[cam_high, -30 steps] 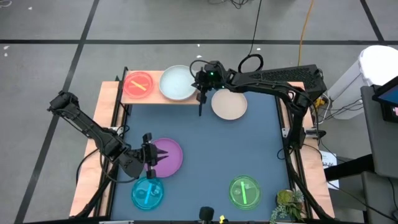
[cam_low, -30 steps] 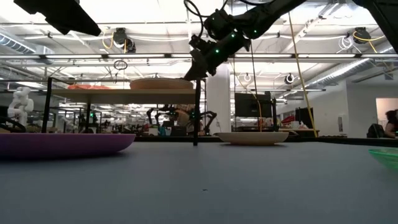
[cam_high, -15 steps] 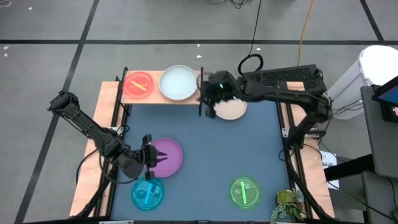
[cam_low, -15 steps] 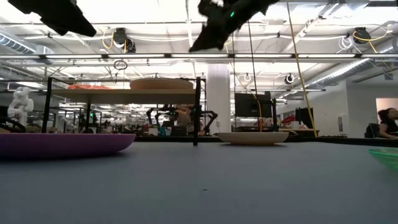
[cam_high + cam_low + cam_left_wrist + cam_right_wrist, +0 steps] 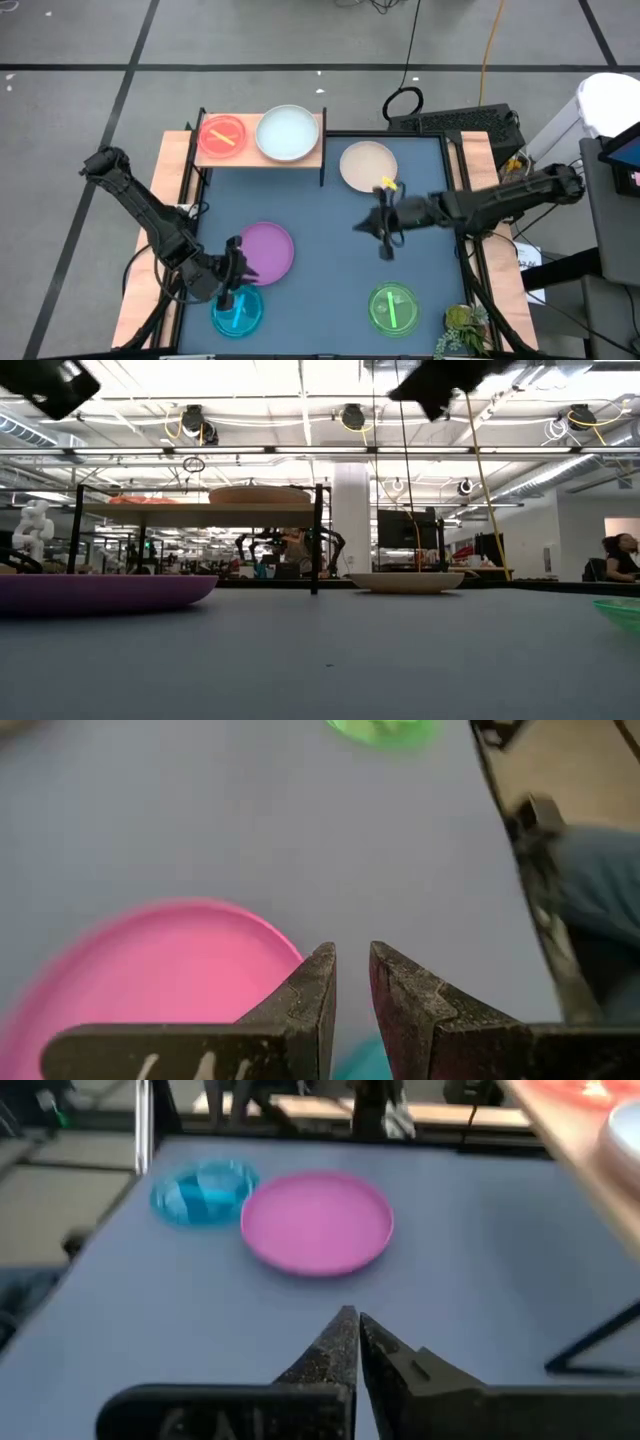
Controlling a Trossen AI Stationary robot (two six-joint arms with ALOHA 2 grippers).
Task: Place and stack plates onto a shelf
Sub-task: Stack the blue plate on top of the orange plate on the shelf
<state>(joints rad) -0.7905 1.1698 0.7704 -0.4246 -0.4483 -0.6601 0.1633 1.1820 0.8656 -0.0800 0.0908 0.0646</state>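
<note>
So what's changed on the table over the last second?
The right gripper, shut and empty, swung away from the small light-wood shelf to mid-table, in front of the round cream plate. The left gripper slid off the round purple plate toward the translucent cyan plate. All plates stayed put.

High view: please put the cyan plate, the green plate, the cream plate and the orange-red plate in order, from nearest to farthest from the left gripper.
From the left gripper, near the table's front left:
1. Cyan plate, right beside the gripper, front left.
2. Green plate, front right.
3. Orange-red plate on the shelf's left end and cream plate at the back right: too close to call.
</note>
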